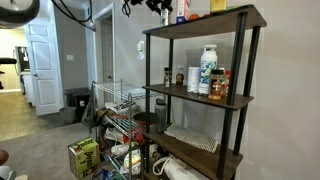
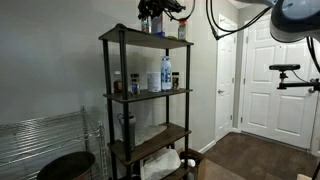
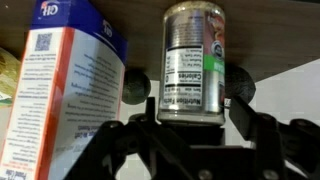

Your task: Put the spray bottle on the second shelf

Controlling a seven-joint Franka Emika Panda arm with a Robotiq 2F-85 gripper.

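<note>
In the wrist view a slim spray bottle (image 3: 194,60) with a pale grey body and a printed label stands between my gripper's (image 3: 190,88) two fingers. The fingers are open, with a small gap on each side. In both exterior views the gripper (image 1: 160,8) (image 2: 150,13) is at the topmost board of the shelving unit, and the bottle can be seen there. The second shelf (image 1: 212,100) (image 2: 150,96), a dark brown board, lies one tier below. It holds several bottles and jars.
A white, blue and red box (image 3: 60,90) stands close beside the spray bottle. On the second shelf stand a tall white bottle (image 1: 207,68) (image 2: 166,74) and a red-capped jar (image 1: 220,85). More items (image 1: 217,5) sit on the top board. Wire racks (image 1: 115,110) stand beside the unit.
</note>
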